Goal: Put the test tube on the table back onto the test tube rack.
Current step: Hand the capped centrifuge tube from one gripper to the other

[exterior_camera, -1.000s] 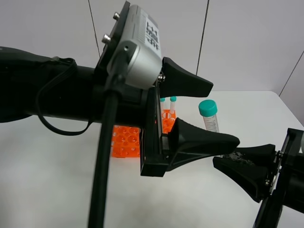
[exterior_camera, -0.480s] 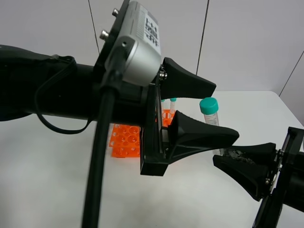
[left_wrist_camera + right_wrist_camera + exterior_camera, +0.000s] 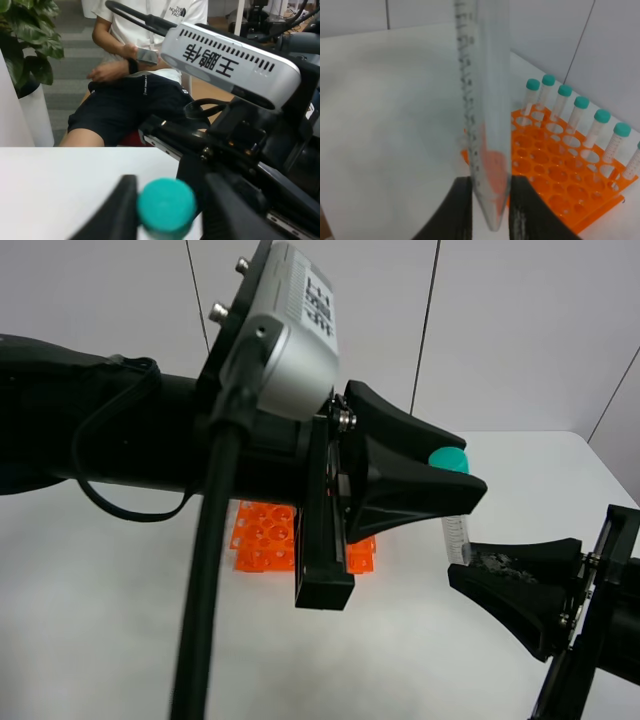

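On the table (image 3: 120, 630), the test tube rack (image 3: 265, 535) is sitting left of the upright test tube (image 3: 485, 100). The right gripper (image 3: 490, 205) is pinching its pointed tip, and the left gripper (image 3: 170, 202) is bracketing the teal cap (image 3: 450, 458); I cannot tell if it is clamped.

Mostly matte black. The left arm (image 3: 90, 430) carries a silver camera (image 3: 290, 320) box with black slots, two round screws (image 3: 218, 312) and a thick black cable (image 3: 200, 590). The left gripper (image 3: 468, 475) and right gripper (image 3: 462, 566) both have chunky black wedge fingers (image 3: 400, 430). The right camera (image 3: 230, 65) has black characters printed on it.
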Tool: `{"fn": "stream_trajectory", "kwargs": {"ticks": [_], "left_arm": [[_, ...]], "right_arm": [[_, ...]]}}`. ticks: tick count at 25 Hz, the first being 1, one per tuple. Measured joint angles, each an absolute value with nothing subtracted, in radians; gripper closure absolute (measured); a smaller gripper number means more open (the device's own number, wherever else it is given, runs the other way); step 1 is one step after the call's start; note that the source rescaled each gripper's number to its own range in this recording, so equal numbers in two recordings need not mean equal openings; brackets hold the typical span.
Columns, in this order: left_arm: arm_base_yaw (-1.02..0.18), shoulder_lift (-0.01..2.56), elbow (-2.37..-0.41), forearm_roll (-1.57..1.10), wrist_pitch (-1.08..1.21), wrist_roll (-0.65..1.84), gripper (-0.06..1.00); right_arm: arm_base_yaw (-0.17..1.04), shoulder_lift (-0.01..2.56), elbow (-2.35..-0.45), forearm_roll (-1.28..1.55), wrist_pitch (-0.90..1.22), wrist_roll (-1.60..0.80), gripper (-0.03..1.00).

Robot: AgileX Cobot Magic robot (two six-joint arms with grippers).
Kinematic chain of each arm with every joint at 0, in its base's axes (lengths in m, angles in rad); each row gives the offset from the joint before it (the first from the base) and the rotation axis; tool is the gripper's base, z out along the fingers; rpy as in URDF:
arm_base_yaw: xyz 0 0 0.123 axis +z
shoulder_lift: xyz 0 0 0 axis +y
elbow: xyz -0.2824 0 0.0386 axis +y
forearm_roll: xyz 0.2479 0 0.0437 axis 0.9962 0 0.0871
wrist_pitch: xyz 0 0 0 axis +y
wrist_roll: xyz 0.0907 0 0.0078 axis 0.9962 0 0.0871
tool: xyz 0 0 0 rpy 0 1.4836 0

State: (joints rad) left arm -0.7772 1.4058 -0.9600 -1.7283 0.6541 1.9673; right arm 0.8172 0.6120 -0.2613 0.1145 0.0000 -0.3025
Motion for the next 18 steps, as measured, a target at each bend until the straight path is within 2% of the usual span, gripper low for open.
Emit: {"fn": "stream_trajectory", "kwargs": {"ticks": [1, 2, 18], "left_arm": [[-0.777, 1.406, -0.960, -1.728, 0.654, 1.967, 0.88], [-0.777, 1.406, -0.960, -1.728, 0.653, 1.967, 0.94], [-0.777, 1.406, -0.961, -1.731, 0.653, 1.966, 0.94]], "right_arm": [[0.817, 0.612, -0.261, 0.115, 0.000, -0.302, 0.97], [0.817, 0.612, -0.261, 0.115, 0.000, -0.302, 0.97], [0.817, 0.612, -0.261, 0.162, -0.006, -0.284, 0.97]]}}
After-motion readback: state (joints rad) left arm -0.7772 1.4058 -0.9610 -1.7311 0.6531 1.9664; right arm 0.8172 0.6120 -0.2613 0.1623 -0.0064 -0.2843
